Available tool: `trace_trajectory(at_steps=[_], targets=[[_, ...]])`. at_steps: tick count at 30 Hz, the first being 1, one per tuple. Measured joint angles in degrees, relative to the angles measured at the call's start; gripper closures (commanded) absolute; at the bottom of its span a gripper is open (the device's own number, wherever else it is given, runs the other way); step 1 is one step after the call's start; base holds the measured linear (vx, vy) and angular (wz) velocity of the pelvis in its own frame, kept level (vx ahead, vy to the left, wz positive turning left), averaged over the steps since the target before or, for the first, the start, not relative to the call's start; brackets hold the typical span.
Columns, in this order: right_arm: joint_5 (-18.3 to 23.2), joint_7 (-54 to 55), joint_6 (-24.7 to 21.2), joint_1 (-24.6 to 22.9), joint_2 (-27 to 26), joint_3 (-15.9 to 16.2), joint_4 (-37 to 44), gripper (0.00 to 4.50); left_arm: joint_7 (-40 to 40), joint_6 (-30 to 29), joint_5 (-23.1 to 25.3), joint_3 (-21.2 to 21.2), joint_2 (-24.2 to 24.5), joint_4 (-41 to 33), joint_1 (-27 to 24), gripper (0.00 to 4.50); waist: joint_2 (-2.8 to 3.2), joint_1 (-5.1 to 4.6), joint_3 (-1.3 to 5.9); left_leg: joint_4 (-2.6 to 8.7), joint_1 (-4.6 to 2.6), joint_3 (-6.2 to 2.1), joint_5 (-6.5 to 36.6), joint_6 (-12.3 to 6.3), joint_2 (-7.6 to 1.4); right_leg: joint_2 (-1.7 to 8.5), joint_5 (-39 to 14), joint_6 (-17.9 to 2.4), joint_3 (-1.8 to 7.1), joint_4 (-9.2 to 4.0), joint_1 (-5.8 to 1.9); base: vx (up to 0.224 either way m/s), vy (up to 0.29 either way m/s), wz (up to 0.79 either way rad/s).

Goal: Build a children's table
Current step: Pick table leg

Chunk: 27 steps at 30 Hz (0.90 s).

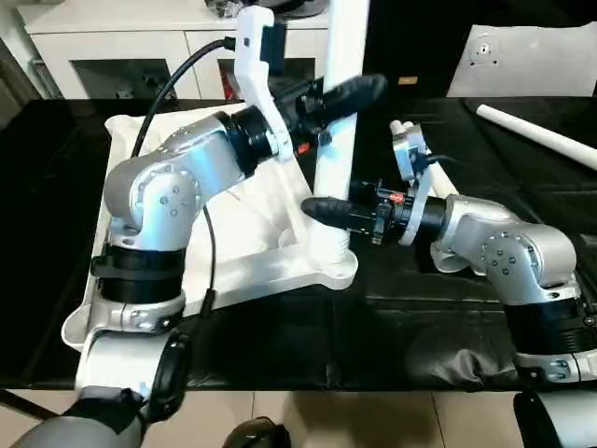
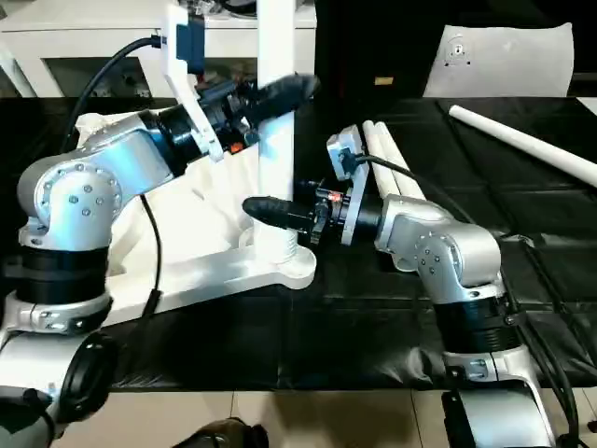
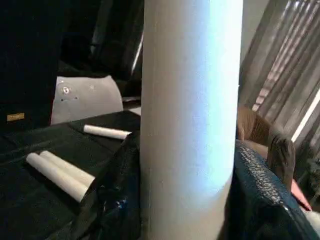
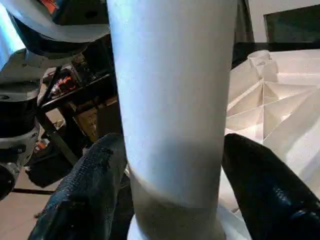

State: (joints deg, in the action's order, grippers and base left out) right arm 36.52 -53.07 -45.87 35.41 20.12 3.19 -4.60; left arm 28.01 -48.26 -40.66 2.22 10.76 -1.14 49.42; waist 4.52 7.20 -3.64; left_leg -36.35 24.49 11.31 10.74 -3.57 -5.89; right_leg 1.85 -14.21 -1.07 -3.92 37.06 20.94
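Silver forearms of ours reach in from both sides toward the upright leg point(image 1: 338, 140), a white tube that stands in a round corner socket of the tabletop point(image 1: 270, 266), which lies with its ribbed underside up on the black-covered desk point(image 1: 280, 345). Our left pincer point(image 3: 187, 200) is clamped on that leg well above the socket: in the left wrist view both black fingers point(image 3: 265, 195) press against the tube's sides. Our right pincer point(image 4: 172, 190) sits lower on the same leg, just above the socket, with a finger on either side of the tube; in the right wrist view the one finger point(image 4: 92, 190) lies against the tube while the other stands slightly off it, so we cannot tell whether this pincer grips the leg or merely brackets it. Beyond the upright leg, behind our right wrist, two more white legs point(image 2: 392, 168) lie side by side on the desk, touching each other. A fourth leg point(image 1: 536, 131) lies farther off, well apart from the upright leg, and past it a small white panel point(image 1: 522, 61) stands at the desk's far edge.
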Motion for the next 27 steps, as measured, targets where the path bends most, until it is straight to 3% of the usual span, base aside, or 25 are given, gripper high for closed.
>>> trace_trajectory(at_steps=[10,15,19,21,27], targets=[[-0.23,-0.3,-0.32,-0.02,-0.14,1.6,0.09,2.35,1.75,0.23,0.99,-1.78,0.17,-1.4,-0.06,2.71,-0.01,-0.07,0.0,0.0,-0.01,0.0,0.0,0.01,0.0,0.0,0.0,0.0,0.0,0.01,0.0,0.0,0.0,0.0],[-1.3,-0.88,-0.06,-0.06,0.21,2.61,0.49,2.51,2.35,0.21,1.1,-2.19,0.38,-1.39,-0.44,2.71,-0.01,-0.06,0.0,0.0,-0.01,0.0,0.0,0.01,0.0,0.0,0.0,0.0,0.0,0.02,0.0,0.0,0.0,0.0],[-1.59,-0.8,0.39,-0.12,0.41,3.16,0.74,2.51,2.99,0.2,1.32,-2.42,0.64,-1.39,-0.49,2.71,0.0,-0.04,0.0,0.0,-0.01,0.0,0.0,0.01,0.0,0.0,0.0,0.0,0.0,0.02,0.0,0.0,0.0,0.0],[-1.95,-0.72,0.44,-0.12,0.32,3.4,0.74,1.99,3.26,0.2,1.6,-2.7,0.82,-1.39,-0.5,2.71,0.0,-0.06,0.0,0.0,-0.01,0.0,0.0,0.01,0.0,0.0,0.0,0.0,0.0,0.02,0.0,0.0,0.0,0.0],[-2.43,-0.61,0.22,-1.01,0.22,4.07,0.73,1.73,4.31,0.88,2.02,-3.06,1.21,-1.4,-0.48,2.71,0.0,0.0,0.0,0.0,-0.01,0.0,0.0,0.01,0.0,0.0,0.0,0.0,0.0,0.03,-0.01,0.0,0.0,0.0]])
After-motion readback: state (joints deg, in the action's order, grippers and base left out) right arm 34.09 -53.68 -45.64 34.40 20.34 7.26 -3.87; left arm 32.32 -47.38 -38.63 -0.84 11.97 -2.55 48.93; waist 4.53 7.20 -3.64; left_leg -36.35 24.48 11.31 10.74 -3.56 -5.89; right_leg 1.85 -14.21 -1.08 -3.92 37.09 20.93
